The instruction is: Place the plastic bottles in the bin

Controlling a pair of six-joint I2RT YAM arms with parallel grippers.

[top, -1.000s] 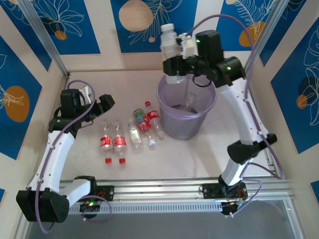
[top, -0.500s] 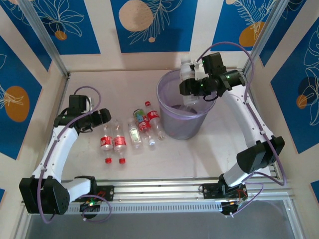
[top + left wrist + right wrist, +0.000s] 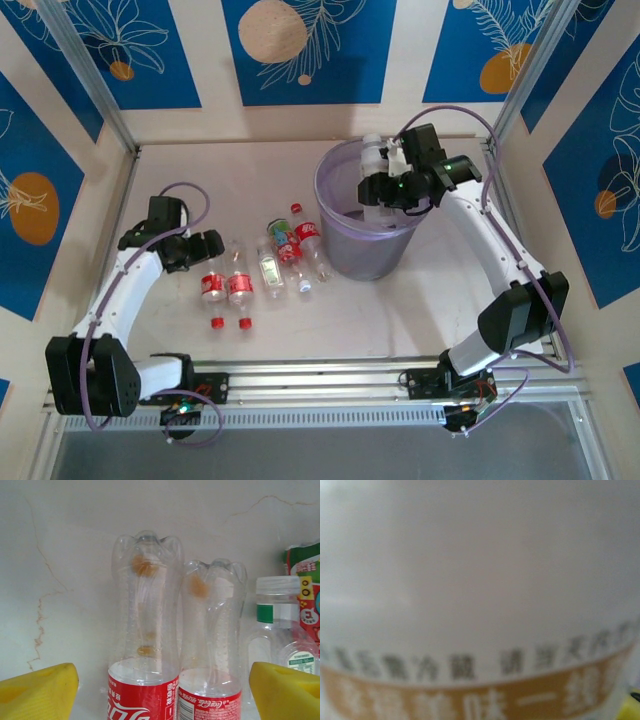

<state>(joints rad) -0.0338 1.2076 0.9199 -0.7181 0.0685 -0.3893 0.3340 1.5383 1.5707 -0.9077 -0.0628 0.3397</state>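
Note:
My right gripper (image 3: pixel 378 187) is shut on a whitish plastic bottle (image 3: pixel 372 152) with a white cap, held just over the far rim of the pale-purple bin (image 3: pixel 352 258). In the right wrist view that bottle (image 3: pixel 480 580) is a blur, white with a tan band of characters. My left gripper (image 3: pixel 210 245) is open, low over the table, just behind two red-label bottles (image 3: pixel 213 285) (image 3: pixel 240 287). Its yellow fingertips (image 3: pixel 37 692) flank both bottles (image 3: pixel 145 630) (image 3: pixel 212 630), which lie side by side. A green-label bottle (image 3: pixel 268 266) lies to their right.
More red-label bottles (image 3: pixel 288 244) (image 3: pixel 310 234) lie against the bin's left side. Red caps (image 3: pixel 216 323) (image 3: pixel 244 323) (image 3: pixel 296 208) sit on the bottles' necks. In the left wrist view the green-label bottle (image 3: pixel 282 630) lies just beyond the right fingertip.
The right arm has lowered its bottle from well above the bin down to the rim. The left gripper has moved down and toward the two red-label bottles.

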